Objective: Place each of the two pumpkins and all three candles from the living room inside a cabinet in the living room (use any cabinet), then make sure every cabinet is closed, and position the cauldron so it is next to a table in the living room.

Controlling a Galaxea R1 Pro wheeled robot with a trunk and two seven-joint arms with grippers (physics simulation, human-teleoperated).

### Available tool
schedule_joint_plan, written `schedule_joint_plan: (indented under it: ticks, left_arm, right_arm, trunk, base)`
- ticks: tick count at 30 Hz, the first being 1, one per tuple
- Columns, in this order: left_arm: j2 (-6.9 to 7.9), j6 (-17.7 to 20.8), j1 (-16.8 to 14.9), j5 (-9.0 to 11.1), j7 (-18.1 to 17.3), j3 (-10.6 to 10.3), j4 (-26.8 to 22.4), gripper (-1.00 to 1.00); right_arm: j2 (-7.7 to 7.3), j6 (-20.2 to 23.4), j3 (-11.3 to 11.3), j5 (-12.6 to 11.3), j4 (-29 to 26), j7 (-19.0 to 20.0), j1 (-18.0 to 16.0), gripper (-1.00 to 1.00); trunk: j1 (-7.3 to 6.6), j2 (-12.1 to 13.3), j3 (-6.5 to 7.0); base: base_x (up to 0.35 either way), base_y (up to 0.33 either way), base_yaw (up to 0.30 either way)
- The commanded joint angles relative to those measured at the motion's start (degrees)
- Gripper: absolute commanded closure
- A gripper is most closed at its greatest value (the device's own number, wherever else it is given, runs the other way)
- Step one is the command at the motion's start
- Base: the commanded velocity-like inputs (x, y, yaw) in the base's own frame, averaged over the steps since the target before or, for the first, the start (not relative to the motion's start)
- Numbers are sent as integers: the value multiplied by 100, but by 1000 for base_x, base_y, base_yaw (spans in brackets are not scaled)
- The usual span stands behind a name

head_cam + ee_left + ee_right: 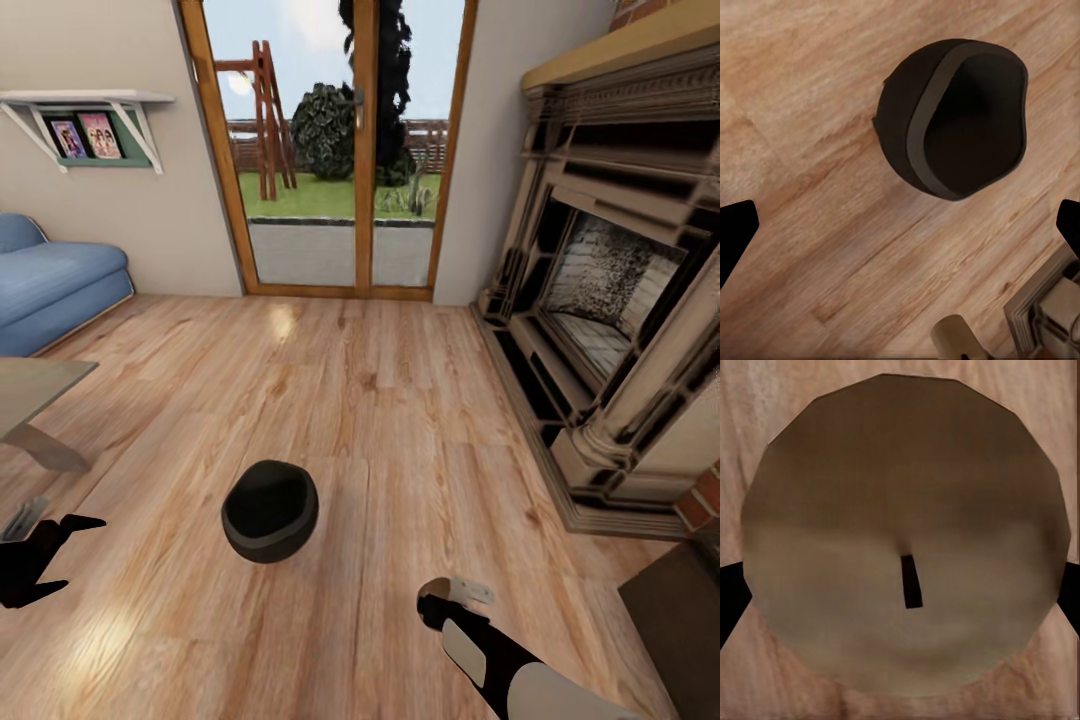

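Cauldron [269, 510] sits alone on the plank floor [400, 400], a little apart from the table [35, 385] corner on my left, so I judge it needs nudging closer. My left claw [900, 225] hangs off to the left of it, fingers spread wide, empty. My right claw's state I cannot tell.

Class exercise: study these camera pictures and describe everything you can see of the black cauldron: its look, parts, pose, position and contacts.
The cauldron is a round-bellied, matte black pot with a wide mouth, a slightly lighter rim band and a dark inside in which nothing can be made out. It stands upright on the light wood plank floor, mouth facing up. Nothing but the floor touches it; both claws are clear of it, and the table corner is apart from it.
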Motion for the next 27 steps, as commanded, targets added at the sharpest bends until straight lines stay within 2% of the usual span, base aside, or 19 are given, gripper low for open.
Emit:
schedule_joint_plan:
  ticks: [1, 3, 13, 27]
  left_arm:
    - [-1, 15, -4, 53, 60, 7, -2, -100]
    - [-1, 15, -4, 55, 60, 8, -1, -100]
    - [-1, 16, -4, 56, 60, 11, 8, -100]
    - [7, 36, -4, 84, 40, 26, 43, -100]
  right_arm:
    - [-4, 30, 48, -27, -13, -42, -3, 100]
    - [-4, 30, 48, -27, -13, -42, -3, 100]
    - [-4, 26, 48, -27, -13, -42, -3, 100]
    - [-4, 21, 48, -27, -13, -42, -3, 100]
  trunk:
    - [-26, 39, 14]
    - [-70, 120, 50]
    - [-70, 120, 50]
    - [-377, 681, 301]
  base:
    - [-177, 0, 0]
    - [-159, 0, 0]
    - [-39, 0, 0]
    - [0, 0, 0]
